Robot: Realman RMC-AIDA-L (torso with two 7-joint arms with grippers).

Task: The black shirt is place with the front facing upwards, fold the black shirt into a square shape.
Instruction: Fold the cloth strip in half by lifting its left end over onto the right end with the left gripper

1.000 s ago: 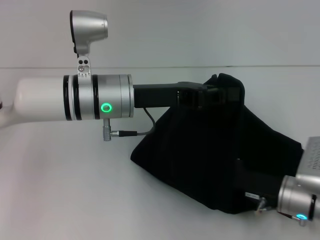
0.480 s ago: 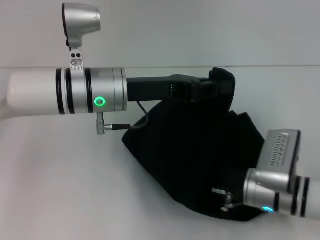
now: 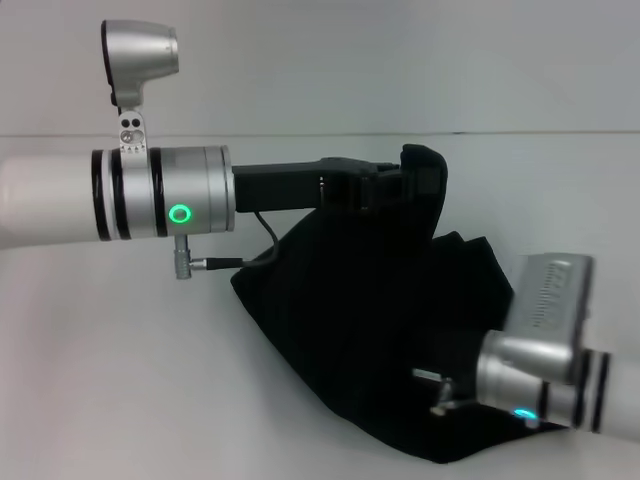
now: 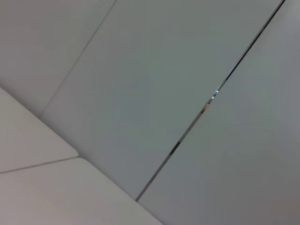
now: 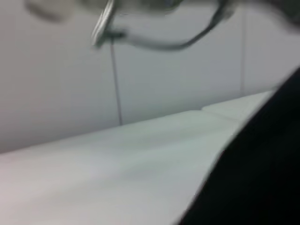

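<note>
- Above the white table [image 3: 120, 380]: black shirt [image 3: 370, 320] lifted, hanging as a bunched drape, lower edge resting on the tabletop.
- Left gripper [image 3: 425, 185] high at the far side, clamped on the shirt's top edge; cloth bulging up around the fingers.
- Right gripper [image 3: 440, 385] low and near, buried in the shirt's lower part; looks pinched on a near corner of the cloth, fingers mostly hidden by dark fabric.
- Step in hand, as a judgement: mid-fold carry, one edge held up and being brought over the rest; no square yet, shirt bunched and uneven.
- Lettering on the front not visible; only plain black cloth showing.
- Next move calls for: both held points travelling together, keeping the cloth taut between them, then laying the raised edge flat onto the part on the table before letting go.
- Left wrist view: wall panels and the table edge. Right wrist view: table edge plus dark cloth close by.
</note>
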